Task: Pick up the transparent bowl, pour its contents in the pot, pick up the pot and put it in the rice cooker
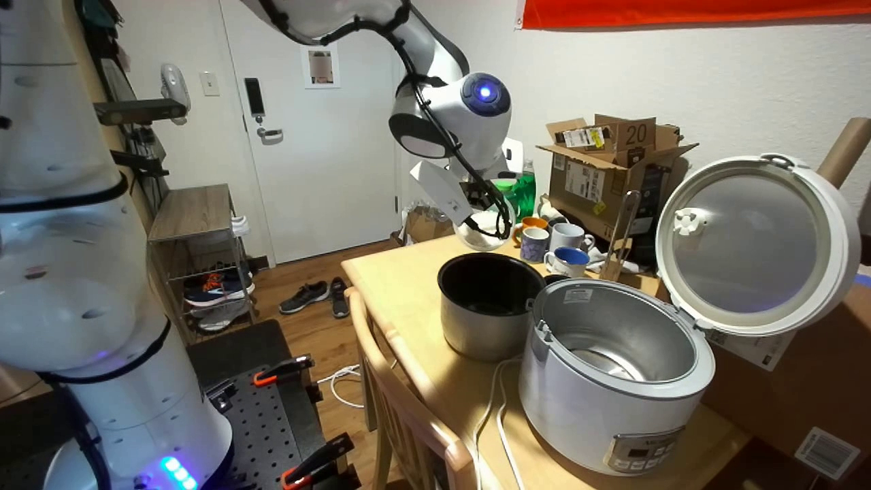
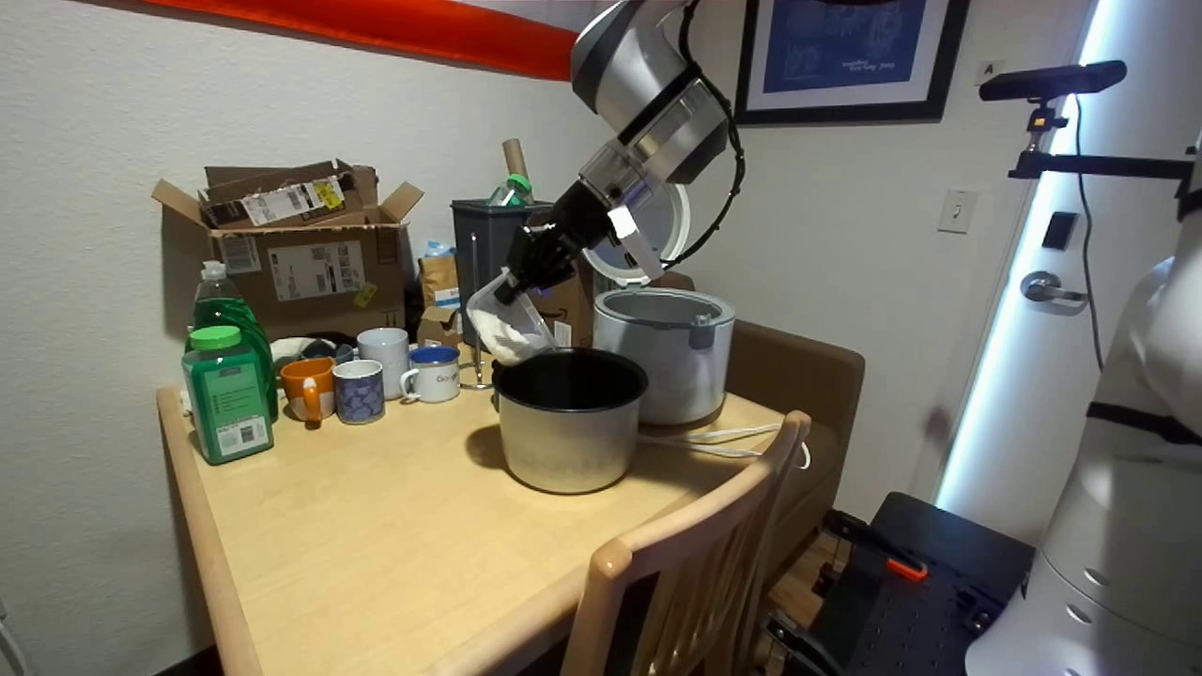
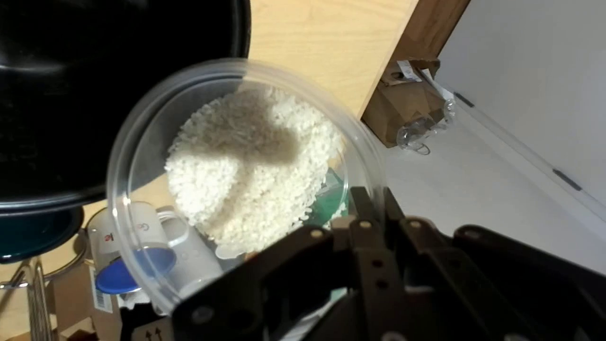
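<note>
My gripper (image 3: 374, 193) is shut on the rim of the transparent bowl (image 3: 119, 189), one finger inside and one outside the wall. White rice (image 3: 265, 189) lies in the bowl, which hangs tilted by the far rim area of the pot (image 2: 568, 446), its lower edge toward the pot's opening. The silver pot stands upright on the table; in the wrist view its inside looks black. Beside it sits the rice cooker (image 1: 605, 415), its lid (image 1: 748, 238) swung up and its metal inside bare. In an exterior view cables partly hide my fingers.
Several mugs (image 2: 360, 391) and green bottles (image 2: 228, 394) crowd the table's wall side, with a cardboard box (image 2: 319, 268) behind. A wooden chair (image 2: 695, 526) stands at the table edge. A white cord (image 1: 500, 408) runs past the cooker.
</note>
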Motion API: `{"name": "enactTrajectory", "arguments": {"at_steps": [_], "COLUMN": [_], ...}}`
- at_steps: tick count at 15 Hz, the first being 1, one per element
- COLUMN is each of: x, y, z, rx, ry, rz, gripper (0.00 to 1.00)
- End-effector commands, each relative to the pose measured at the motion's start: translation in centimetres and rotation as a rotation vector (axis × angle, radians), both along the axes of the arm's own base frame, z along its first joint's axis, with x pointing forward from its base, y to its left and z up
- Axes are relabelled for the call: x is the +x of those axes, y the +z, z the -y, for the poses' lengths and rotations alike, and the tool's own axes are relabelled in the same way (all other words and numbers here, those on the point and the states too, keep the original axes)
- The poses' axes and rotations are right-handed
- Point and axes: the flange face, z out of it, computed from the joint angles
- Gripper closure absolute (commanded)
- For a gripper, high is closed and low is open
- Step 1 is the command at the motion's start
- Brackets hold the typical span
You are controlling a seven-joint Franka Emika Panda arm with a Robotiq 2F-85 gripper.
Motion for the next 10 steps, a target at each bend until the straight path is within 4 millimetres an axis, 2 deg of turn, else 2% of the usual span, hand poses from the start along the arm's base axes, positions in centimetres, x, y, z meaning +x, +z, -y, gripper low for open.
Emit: {"name": "enactTrajectory", "arguments": {"at_steps": [1, 10], "x": [0.0, -2.1], "y": [0.6, -0.8], "z": [0.6, 2.6], "rx": [0.069, 0.221], "ry": [0.032, 0.082], "rz": [0.049, 0.164], "gripper": [0.98, 0.98]}}
